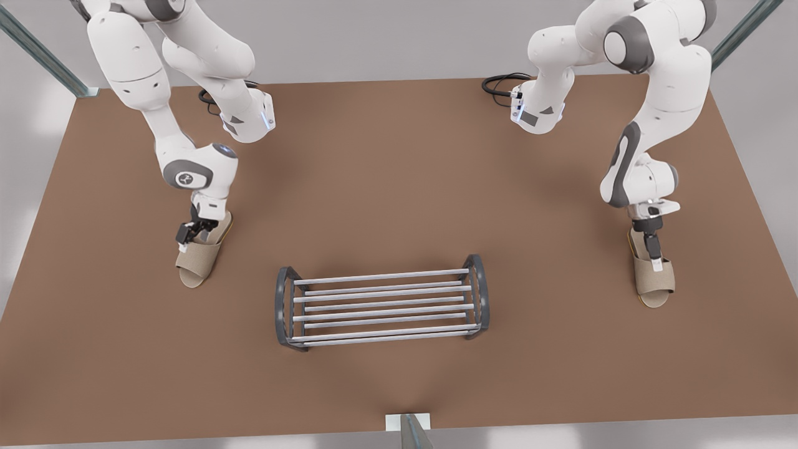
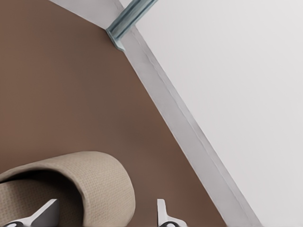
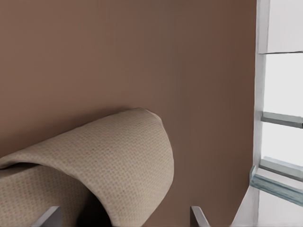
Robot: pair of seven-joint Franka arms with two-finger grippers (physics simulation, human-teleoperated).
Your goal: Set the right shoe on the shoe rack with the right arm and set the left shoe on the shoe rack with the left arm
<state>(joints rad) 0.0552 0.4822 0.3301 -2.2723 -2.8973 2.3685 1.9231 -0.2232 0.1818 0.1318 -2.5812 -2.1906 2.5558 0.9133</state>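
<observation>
Two shoes, one rack, two grippers of mine on a brown table [image 1: 399, 174]. The rack [image 1: 381, 307] stands in the middle near the table's front edge, silver bars running between two dark arched end frames. Both shoes lie flat on the table, each well apart from the rack, one on either side.

My right gripper [image 1: 190, 234] is down on the right shoe [image 1: 196, 265] at the front view's left. It is released: the fingers [image 3: 198, 218] straddle one side of the beige strap, one in the opening and one outside with a gap. My left gripper [image 1: 653, 255] is down on the left shoe [image 1: 656, 284] at the front view's right. It too is released, with one finger in the opening and the other finger [image 2: 163, 215] just clear of the strap.

Open table lies between each shoe and the rack. Three grey-green posts stand at the table's edges, one [image 1: 414, 433] in front of the rack. Two black cables [image 1: 499, 84] loop at the far edge.
</observation>
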